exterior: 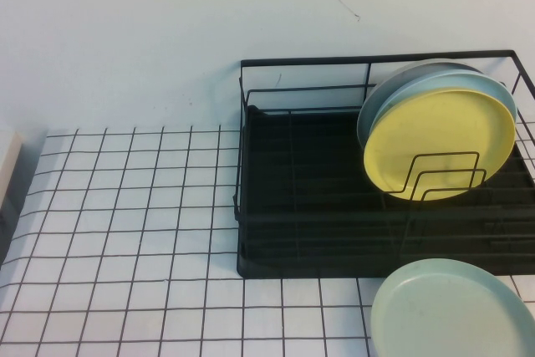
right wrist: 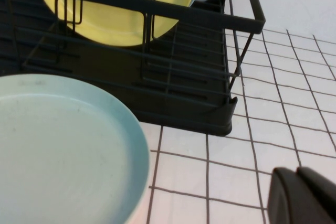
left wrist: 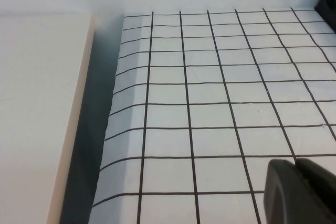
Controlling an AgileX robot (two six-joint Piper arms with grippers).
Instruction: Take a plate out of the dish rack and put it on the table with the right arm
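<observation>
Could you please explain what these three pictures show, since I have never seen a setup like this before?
This is a two-armed robot at a gridded table. One picture looks down from a raised camera; the other two come from cameras on each wrist. A black dish rack holds a yellow plate leaning upright, with pale blue plates behind it. A mint-green plate lies flat on the table before the rack. The left gripper sits over bare table, the right gripper beside the green plate. Neither holds anything visible.

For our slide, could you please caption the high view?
Mint plate lies on the table before the dish rack; neither claw visible.
</observation>
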